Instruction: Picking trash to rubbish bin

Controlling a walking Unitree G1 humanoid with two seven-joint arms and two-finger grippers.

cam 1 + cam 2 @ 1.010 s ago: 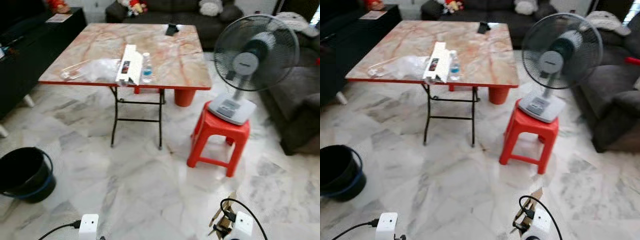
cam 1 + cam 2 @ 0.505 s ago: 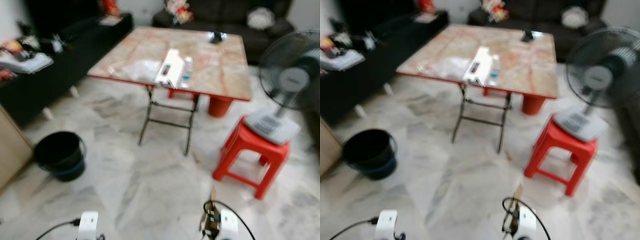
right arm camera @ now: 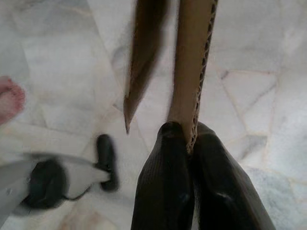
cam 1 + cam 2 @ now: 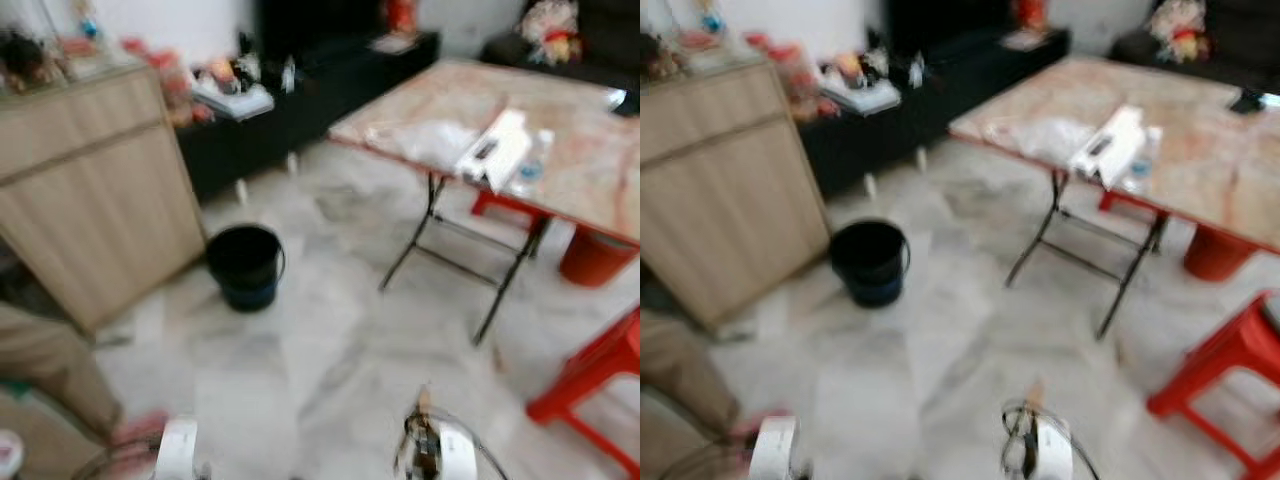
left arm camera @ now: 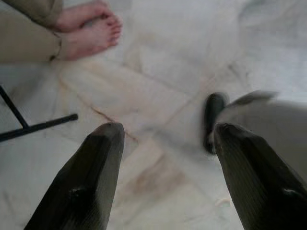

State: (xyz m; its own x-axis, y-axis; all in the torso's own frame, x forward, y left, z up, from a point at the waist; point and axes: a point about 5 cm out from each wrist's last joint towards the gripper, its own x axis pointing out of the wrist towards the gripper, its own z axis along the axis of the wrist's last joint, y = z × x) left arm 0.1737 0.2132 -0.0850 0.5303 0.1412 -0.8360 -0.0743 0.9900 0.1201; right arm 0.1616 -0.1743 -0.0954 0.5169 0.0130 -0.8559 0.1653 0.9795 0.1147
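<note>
Home living room: marble tile floor (image 4: pixel 330 350), folding table (image 4: pixel 560 130) right, dark sofa (image 4: pixel 590 30) with soft toys far right, wooden cabinet (image 4: pixel 90 190) left, cluttered black TV bench (image 4: pixel 300 90) far.

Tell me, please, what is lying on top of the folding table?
On the table lie a long white box, a clear plastic bottle beside it, and a crumpled clear plastic bag. The picture is blurred, so smaller items cannot be made out.

Each silver arm ends in a white boxy wrist block trailing a looping black cable, and the left gripper (image 5: pixel 165 139) and right gripper (image 3: pixel 191 136) both carry long, tapered, finely ribbed black fingers (image 5: pixel 86 187).
</note>
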